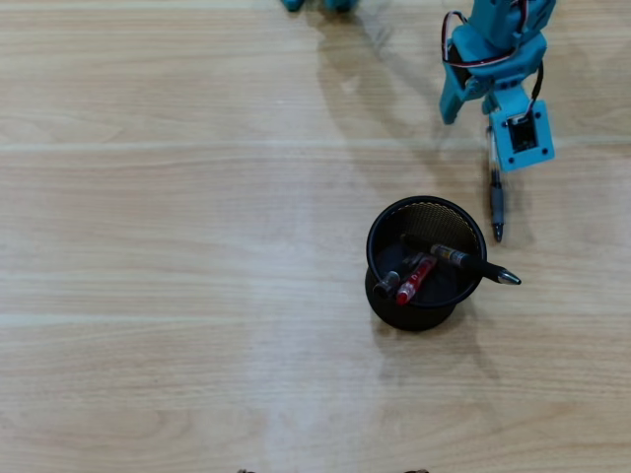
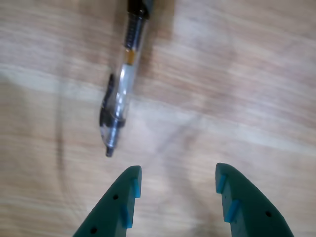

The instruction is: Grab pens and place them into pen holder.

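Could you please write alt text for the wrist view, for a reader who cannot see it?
A clear ballpoint pen with black ends lies on a light wooden table, running from the top edge down to just above the open teal claw. The claw's two fingers rise from the bottom edge, spread apart and empty, with the pen's lower end just beyond the left fingertip.

The arm (image 1: 498,59) is bright turquoise plastic, with red and black cables looped along it (a small dark module sits in its square end plate); the gripper (image 2: 177,180) has two tapered teal fingers.

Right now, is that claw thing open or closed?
Open: in the wrist view the gripper shows bare table between its fingers, holding nothing.
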